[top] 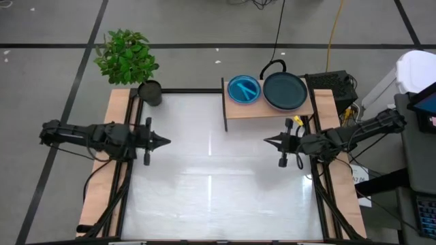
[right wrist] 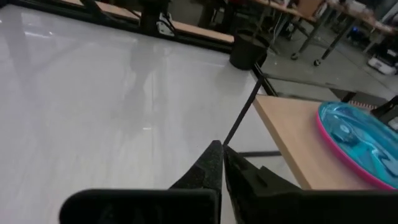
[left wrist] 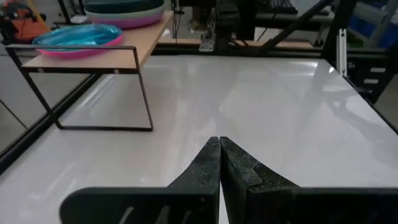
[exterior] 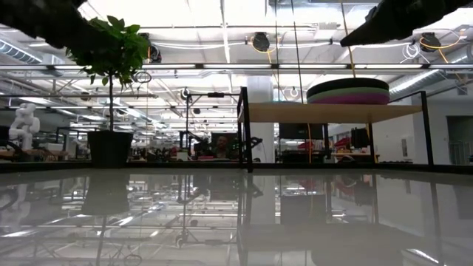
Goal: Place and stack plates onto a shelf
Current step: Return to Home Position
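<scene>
The shelf sits at the table's far edge, a light-wood board raised on thin dark legs. Two stacks share it side by side: a translucent cyan plate on a pink plate, and a taller pile capped by a dark plate.

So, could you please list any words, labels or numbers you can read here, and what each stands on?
None can be read.
The plates, the shelf, the left gripper and the right gripper show no writing.
A white slip beside the right arm's base may carry print, but it is too small to read.
</scene>
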